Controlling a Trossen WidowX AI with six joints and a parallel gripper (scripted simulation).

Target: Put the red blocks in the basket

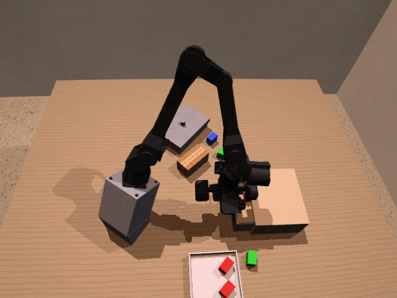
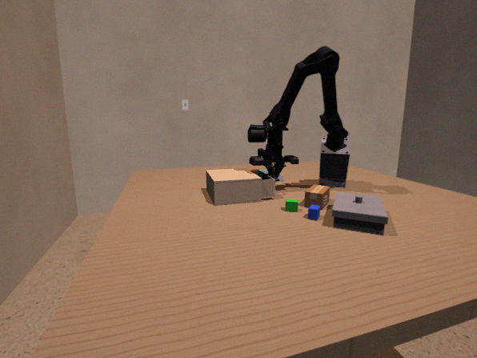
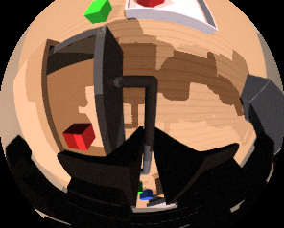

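Jaws clamped on the drawer handle (image 3: 145,100); drawer (image 3: 74,91) pulled open, a red block (image 3: 79,136) lying inside.

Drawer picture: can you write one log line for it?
end effector: shut on drawer handle | drawer: open | inside: red block

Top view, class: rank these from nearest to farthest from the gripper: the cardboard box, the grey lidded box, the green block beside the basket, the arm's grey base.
1. Cardboard box, just behind and left of the gripper.
2. Green block, in front, beside the basket.
3. Grey lidded box, farther back.
4. Grey base, far left. Items 2 and 3 are fairly close.
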